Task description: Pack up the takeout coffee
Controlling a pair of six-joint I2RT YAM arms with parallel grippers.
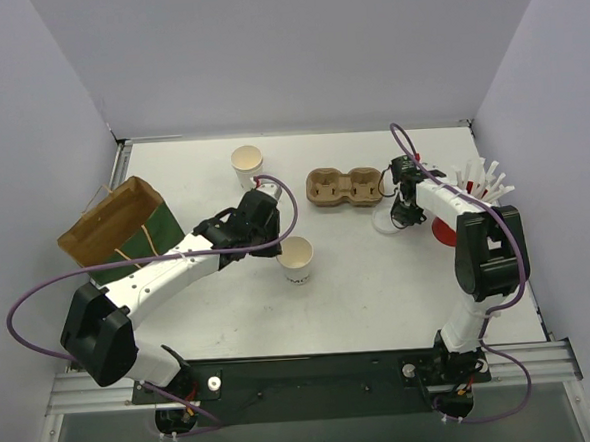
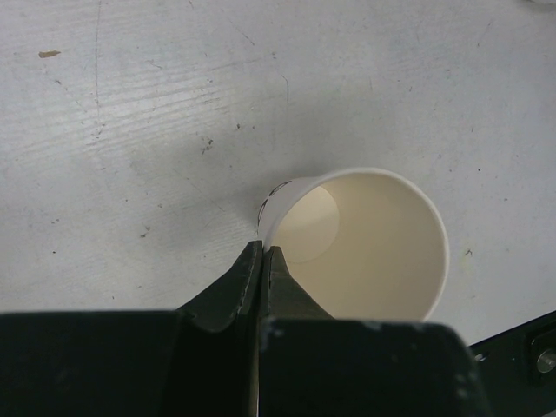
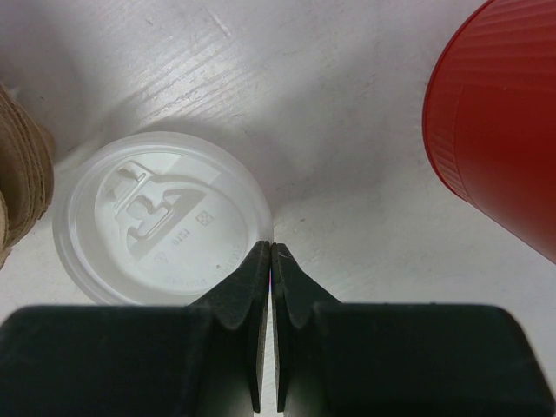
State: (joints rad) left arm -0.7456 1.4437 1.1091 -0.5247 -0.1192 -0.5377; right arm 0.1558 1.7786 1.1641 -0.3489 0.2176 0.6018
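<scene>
"What colour was the paper cup [image 2: 373, 243]?"
"White outside, beige within. The lid [image 3: 161, 217] was milky white, the ribbed cup [image 3: 495, 122] red, the carrier [image 1: 345, 188] brown."
"And the table [image 1: 379, 286]?"
"White, faintly scuffed."

right pincer [image 3: 271, 251]: closed | tips at white lid [image 3: 161, 217] rim | red cup [image 3: 499, 113] right
</scene>
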